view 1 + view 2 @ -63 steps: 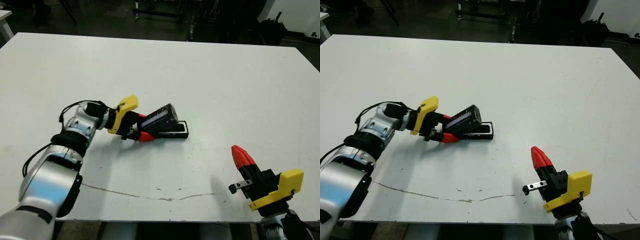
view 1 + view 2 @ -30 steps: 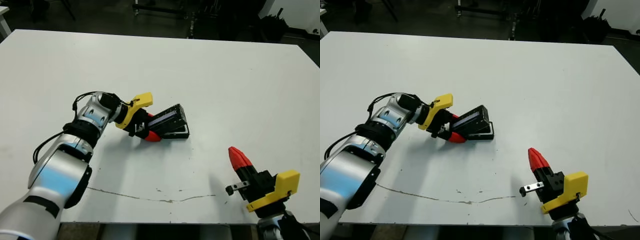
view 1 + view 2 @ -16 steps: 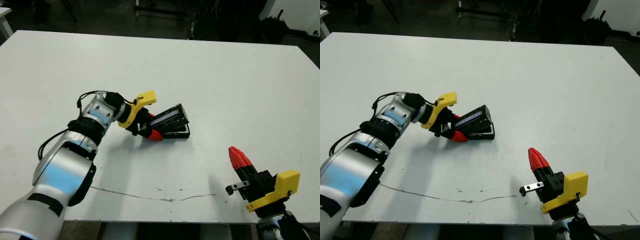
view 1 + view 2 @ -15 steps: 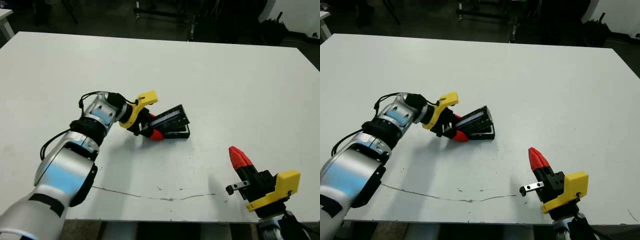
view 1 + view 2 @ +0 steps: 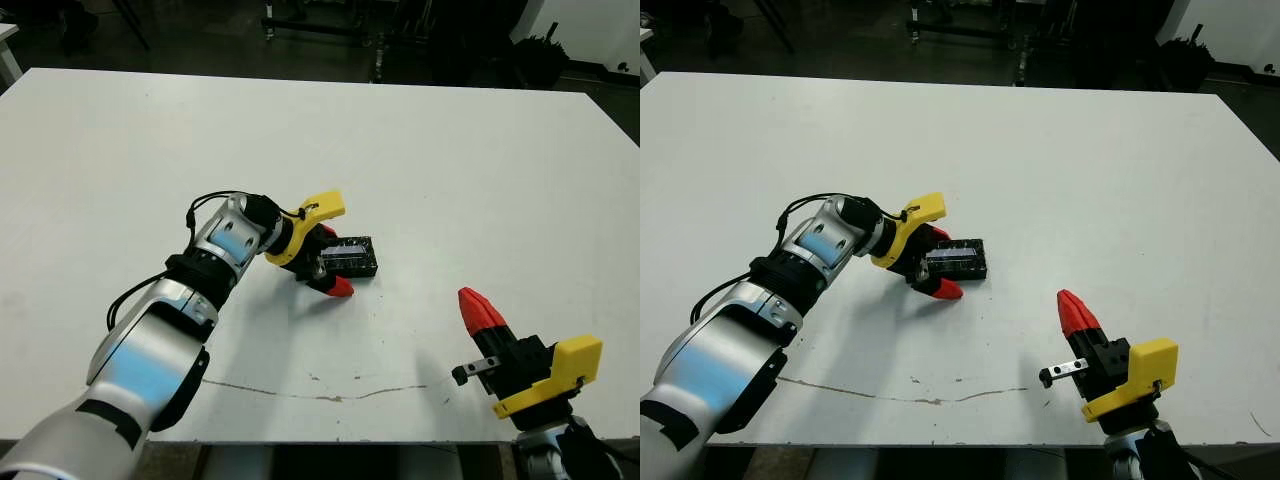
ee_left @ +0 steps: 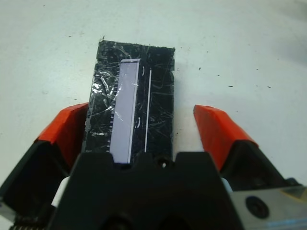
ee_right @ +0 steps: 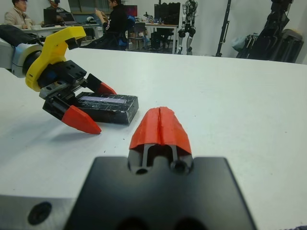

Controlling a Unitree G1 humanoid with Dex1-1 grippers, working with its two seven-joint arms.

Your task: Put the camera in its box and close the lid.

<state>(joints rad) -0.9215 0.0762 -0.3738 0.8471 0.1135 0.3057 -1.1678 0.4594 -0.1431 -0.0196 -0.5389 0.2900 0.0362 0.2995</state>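
While left pincer [image 6: 139, 129] gapes round crinkly foil-wrapped lid [image 6: 134, 110] | right pincer [image 7: 160, 125] pinched closed

Robotics lab: white table [image 5: 420, 140], seated people [image 7: 115, 21], equipment racks [image 7: 168, 21] behind.
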